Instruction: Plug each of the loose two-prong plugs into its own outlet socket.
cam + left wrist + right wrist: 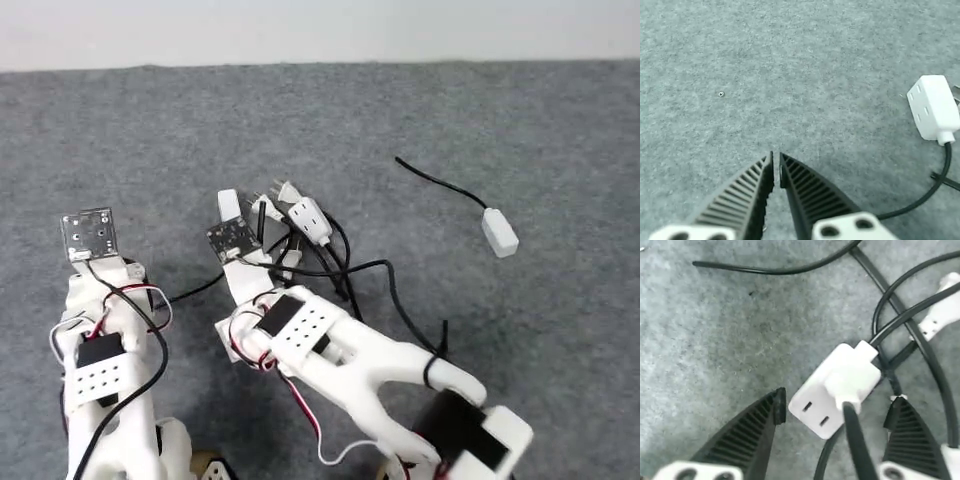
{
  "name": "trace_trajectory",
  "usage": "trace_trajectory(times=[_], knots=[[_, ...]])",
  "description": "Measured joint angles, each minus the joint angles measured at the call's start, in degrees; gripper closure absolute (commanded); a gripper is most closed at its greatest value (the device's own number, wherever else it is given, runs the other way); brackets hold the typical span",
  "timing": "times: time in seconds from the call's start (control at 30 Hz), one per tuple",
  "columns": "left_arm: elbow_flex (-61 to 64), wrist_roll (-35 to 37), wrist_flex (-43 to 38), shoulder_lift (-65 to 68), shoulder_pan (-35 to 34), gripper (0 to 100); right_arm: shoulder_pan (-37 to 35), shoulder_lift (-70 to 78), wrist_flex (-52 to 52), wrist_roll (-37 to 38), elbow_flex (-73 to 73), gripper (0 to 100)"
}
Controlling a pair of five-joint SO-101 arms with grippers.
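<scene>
Outlet socket (812,407) lies low in the middle of the right wrist view, between the spread fingers of the right gripper (837,402), which pinches nothing. Its long axis runs from lower left to upper right, with the two-slot face toward lower left and its cord leaving toward upper right. Beyond it black cords (900,305) cross, and one white plug (942,312) lies at the right edge.

In the left wrist view the left gripper (776,162) is pressed together on nothing at bottom centre, over the grey mat (765,60). A socket block (933,106) lies at the right edge — four slots facing left, long axis near upright.

In the high view, the central tangle holds a two-prong plug (288,192) and a second plug (266,208), prongs toward upper left — and one lone white block (500,232) lies well apart at the right.
</scene>
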Motion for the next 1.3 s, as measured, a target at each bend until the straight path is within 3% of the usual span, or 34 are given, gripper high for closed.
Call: trace_trajectory(times=[0.33,0.73,1.07,1.3], knots=[[0.0,0.0,0.0,0.0,-0.1,98,1.1,9.2,4.3,2.4,-8.9,99.0],[0.0,0.0,-0.2,0.0,0.0,98,6.9,-1.3,16.6,8.8,-9.1,99.1],[0.0,0.0,-0.2,0.0,1.3,98,21.2,-25.1,33.9,22.6,-9.1,99.0],[0.0,0.0,-0.2,0.0,1.3,98,47.1,-37.8,44.0,36.7,-6.1,99.0]])
